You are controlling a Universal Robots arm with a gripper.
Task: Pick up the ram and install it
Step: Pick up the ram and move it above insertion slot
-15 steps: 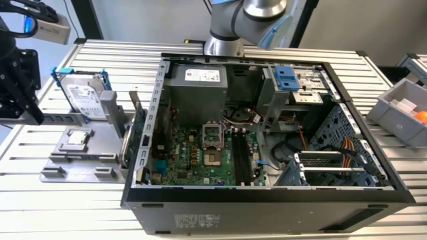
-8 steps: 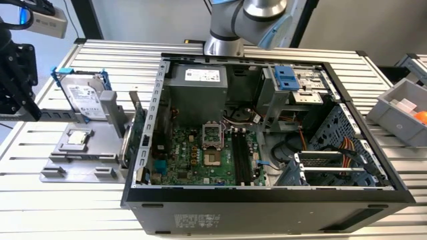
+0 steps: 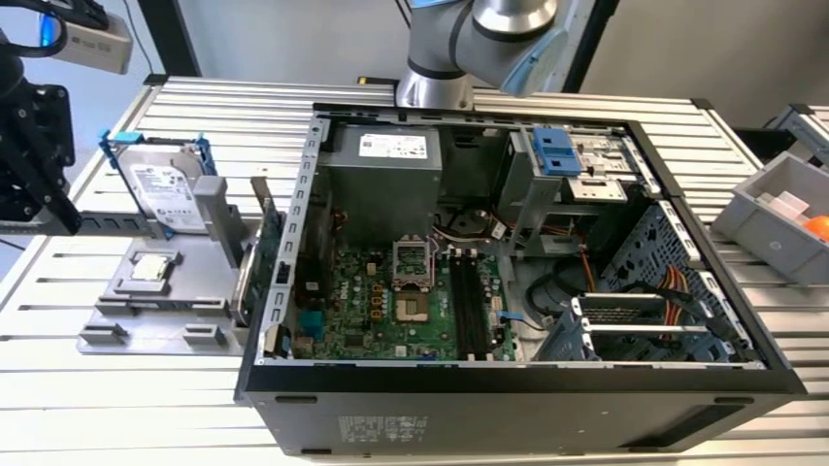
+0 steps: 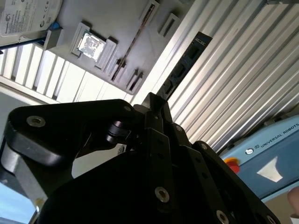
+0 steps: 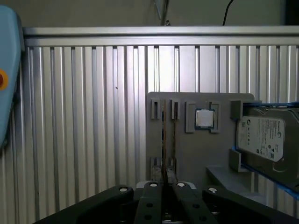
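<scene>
Currently, exterior view: black gripper (image 3: 33,184) hangs at the exterior view's left, beside the grey plastic fixture tray (image 3: 155,311).
Second wrist view: fingers (image 4: 160,137) pinched narrow on the long dark-blue ram stick (image 4: 184,60), over the ribbed aluminium table (image 4: 243,70).
First wrist view: ram (image 5: 163,140) held edge-on, seen against the tray.

Slatted metal table (image 3: 194,97) — open computer case (image 3: 518,417), grey parts holder (image 3: 155,332) (beside it)
</scene>
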